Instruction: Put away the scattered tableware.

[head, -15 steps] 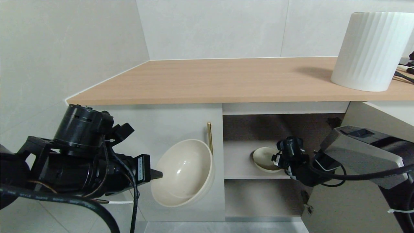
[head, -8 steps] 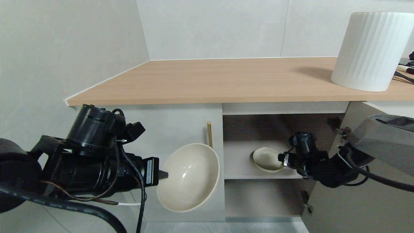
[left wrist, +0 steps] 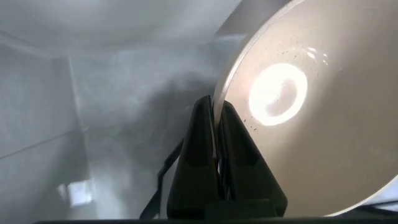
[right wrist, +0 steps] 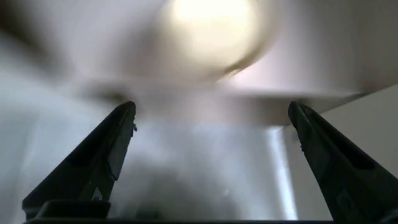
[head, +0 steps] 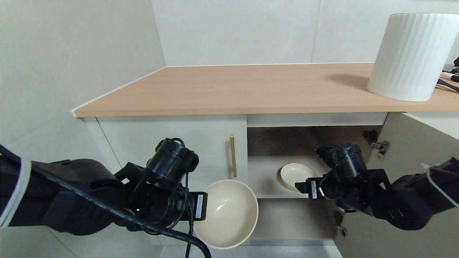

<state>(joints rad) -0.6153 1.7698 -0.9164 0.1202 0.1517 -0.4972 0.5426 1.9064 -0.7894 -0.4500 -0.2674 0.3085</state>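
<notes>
Left jaws low, tight on the bowl (head: pixel 229 213) at its rim; right jaws wide apart before the small dish (head: pixel 292 173)

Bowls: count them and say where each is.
2. A large bowl is held by its rim in the left gripper; a small bowl sits on the cabinet shelf. Others may be hidden inside.
</notes>
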